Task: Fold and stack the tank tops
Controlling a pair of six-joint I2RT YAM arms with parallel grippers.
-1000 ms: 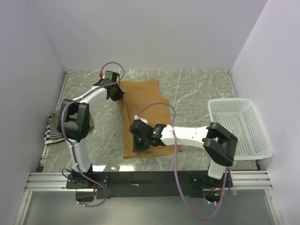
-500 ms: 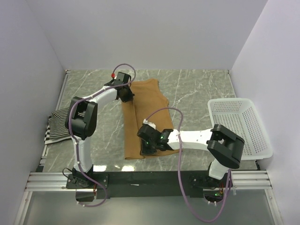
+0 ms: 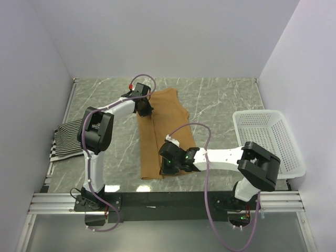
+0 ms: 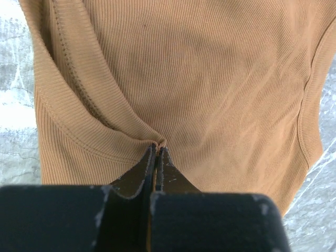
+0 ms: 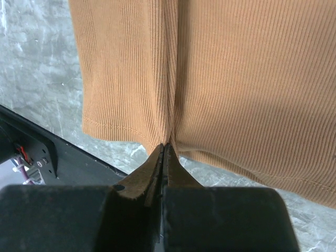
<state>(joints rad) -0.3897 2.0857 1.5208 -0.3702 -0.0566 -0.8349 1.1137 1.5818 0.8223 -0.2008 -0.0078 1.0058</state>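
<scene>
Lying folded at the counter's (image 3: 220, 100) left edge is the black-and-white striped tank top (image 3: 65, 139). At mid-counter the left fingers (image 4: 151, 164) pinch shut on a fold of the tan-brown tank top (image 3: 167, 113) near its far end, that arm reaching forward. The right fingers (image 5: 164, 153) clamp its near hem, that arm stretched leftward. A white mesh basket (image 3: 268, 142) sits at the right edge. Pale walls (image 3: 168, 37) enclose the counter.

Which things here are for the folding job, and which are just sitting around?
For the job: tan top, pinched by left gripper and right gripper; striped top.
Just sitting there: white mesh basket.
</scene>
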